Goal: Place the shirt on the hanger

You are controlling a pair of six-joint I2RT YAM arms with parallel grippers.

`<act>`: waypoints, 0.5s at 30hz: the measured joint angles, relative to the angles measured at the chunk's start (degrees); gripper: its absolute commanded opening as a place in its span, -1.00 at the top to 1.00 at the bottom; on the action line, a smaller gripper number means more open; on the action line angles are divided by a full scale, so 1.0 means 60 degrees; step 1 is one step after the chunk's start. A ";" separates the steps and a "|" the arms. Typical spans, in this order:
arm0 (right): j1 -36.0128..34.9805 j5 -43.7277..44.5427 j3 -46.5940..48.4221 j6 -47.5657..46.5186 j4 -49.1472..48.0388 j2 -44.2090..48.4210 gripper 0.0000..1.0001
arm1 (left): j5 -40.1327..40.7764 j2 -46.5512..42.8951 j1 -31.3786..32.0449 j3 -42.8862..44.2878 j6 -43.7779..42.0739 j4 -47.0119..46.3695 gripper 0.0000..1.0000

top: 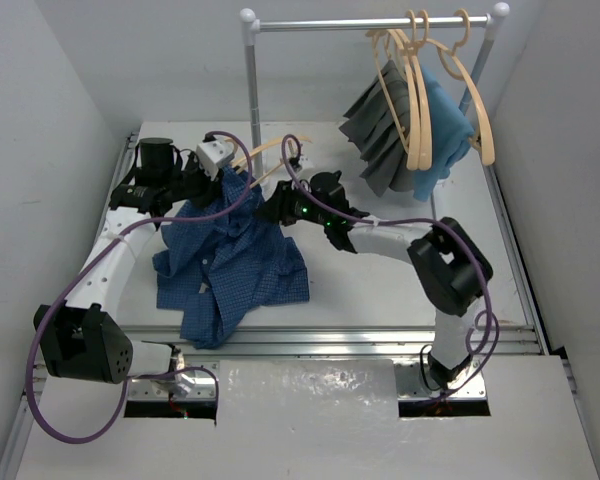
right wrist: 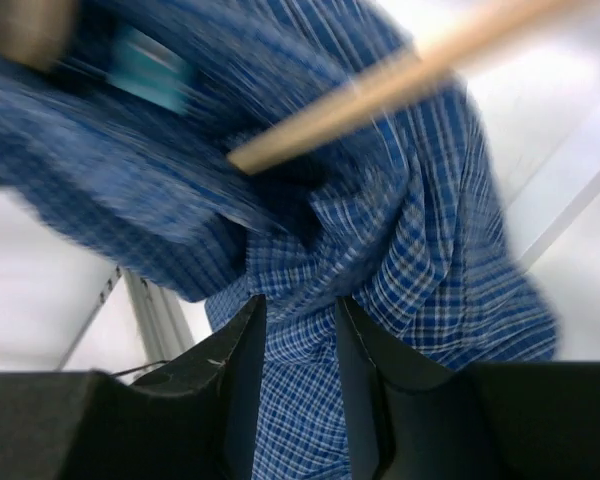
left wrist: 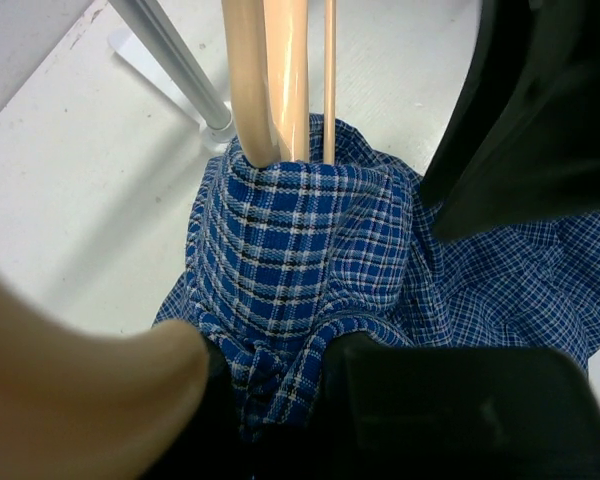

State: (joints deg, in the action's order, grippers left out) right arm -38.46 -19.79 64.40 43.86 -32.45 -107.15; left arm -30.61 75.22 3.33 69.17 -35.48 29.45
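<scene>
The blue checked shirt (top: 230, 262) lies bunched on the white table, its upper part lifted between both grippers. A pale wooden hanger (top: 267, 158) sticks out of the raised fabric toward the back. My left gripper (top: 220, 178) is shut on a fold of the shirt (left wrist: 280, 300), and the hanger's arm (left wrist: 270, 80) runs into the cloth just ahead of it. My right gripper (top: 280, 207) is partly open at the shirt (right wrist: 410, 240), with fabric bunched between its fingers (right wrist: 248, 360). The blurred hanger (right wrist: 380, 90) crosses above it.
A metal rack stands at the back, its left pole (top: 252, 90) close behind the grippers. Several spare hangers (top: 420, 90), a dark grey garment (top: 380, 130) and a teal cloth (top: 448, 130) hang at its right end.
</scene>
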 measured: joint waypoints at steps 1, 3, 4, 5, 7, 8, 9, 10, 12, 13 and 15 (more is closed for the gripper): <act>-0.0084 0.0022 0.0040 0.0182 -0.0025 -0.0270 0.30 | 0.0000 0.0000 0.0000 0.0000 -0.0004 -0.0004 1.00; -0.0237 0.0066 0.0127 0.0535 -0.0084 -0.0634 0.31 | 0.0004 0.0000 0.0000 0.0000 -0.0004 -0.0004 1.00; -0.0291 0.0131 0.0146 0.0685 -0.0098 -0.0736 0.31 | 0.0000 0.0000 0.0000 0.0000 -0.0004 -0.0004 1.00; -0.0372 0.0280 0.0146 0.0849 -0.0135 -0.0790 0.29 | 0.0004 0.0000 0.0000 0.0000 -0.0007 -0.0004 1.00; -0.0484 0.0528 0.0146 0.1089 -0.0277 -0.0834 0.24 | 0.0000 -0.0004 0.0000 0.0000 -0.0004 -0.0011 1.00; -0.0525 0.0659 0.0146 0.1202 -0.0357 -0.0834 0.20 | 0.0000 -0.0004 0.0000 0.0004 -0.0004 -0.0018 1.00; -0.0565 0.0783 0.0146 0.1297 -0.0437 -0.0849 0.18 | -0.0004 -0.0004 0.0000 0.0004 -0.0004 -0.0025 1.00; -0.0586 0.0816 0.0157 0.1395 -0.0532 -0.0885 0.17 | -0.0004 -0.0004 0.0000 0.0004 -0.0004 -0.0029 1.00; -0.0616 0.0874 0.0284 0.1596 -0.0688 -0.1115 0.17 | -0.0011 -0.0004 0.0000 0.0004 0.0004 -0.0055 1.00; -0.0623 0.0900 0.0379 0.1690 -0.0754 -0.1279 0.17 | -0.0018 -0.0004 0.0000 0.0004 0.0007 -0.0073 1.00; -0.0623 0.0998 0.0532 0.1883 -0.0790 -0.1621 0.17 | -0.0076 -0.0004 0.0000 0.0004 0.0051 -0.0098 1.00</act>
State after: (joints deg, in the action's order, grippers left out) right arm -42.19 -13.80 67.59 55.16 -37.19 -116.88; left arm -31.07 75.20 3.33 69.19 -35.18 28.86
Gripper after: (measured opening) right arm 0.416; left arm 0.153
